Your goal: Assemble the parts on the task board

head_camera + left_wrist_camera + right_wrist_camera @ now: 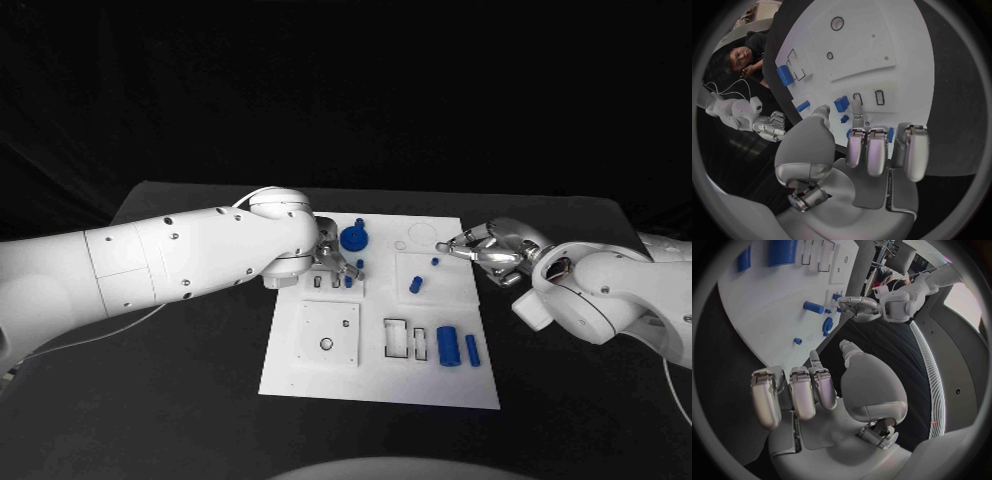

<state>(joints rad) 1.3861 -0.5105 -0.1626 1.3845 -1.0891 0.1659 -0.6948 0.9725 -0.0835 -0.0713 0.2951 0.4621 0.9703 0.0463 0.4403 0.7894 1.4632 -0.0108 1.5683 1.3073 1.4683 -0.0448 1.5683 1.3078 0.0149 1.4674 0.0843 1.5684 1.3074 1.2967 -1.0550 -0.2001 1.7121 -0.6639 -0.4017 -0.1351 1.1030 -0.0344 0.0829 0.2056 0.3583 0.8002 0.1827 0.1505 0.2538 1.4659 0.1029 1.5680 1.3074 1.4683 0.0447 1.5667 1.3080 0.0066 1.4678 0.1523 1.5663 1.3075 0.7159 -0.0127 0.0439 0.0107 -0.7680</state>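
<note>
1. The task board (pixel 378 385) is a flat white plate that lies in the middle of the black table (pixel 159 420). It looks stiff and would likely stay put when pressed.
2. The blue parts look like small hard plastic. I think they are light and smooth, so they could slip or roll. Pinching one by its two sides looks safest.
3. A big blue cylinder (pixel 447 346) and a thin blue bar (pixel 472 348) lie near the board's front right corner. Both are well apart from the hands.
4. A short blue peg (pixel 415 285) lies in the middle of the board, between the two hands.
5. A round blue part (pixel 353 240) sits near the board's far edge, just beside the left hand (pixel 335 262).
6. The left hand's fingers (pixel 869 150) hang over the board's left side, curled a bit. Small blue parts lie right at the tips. I cannot tell if they pinch one.
7. The right hand (pixel 488 250) is just past the board's right edge, holding nothing. Its fingers (pixel 801 395) are closed.
</note>
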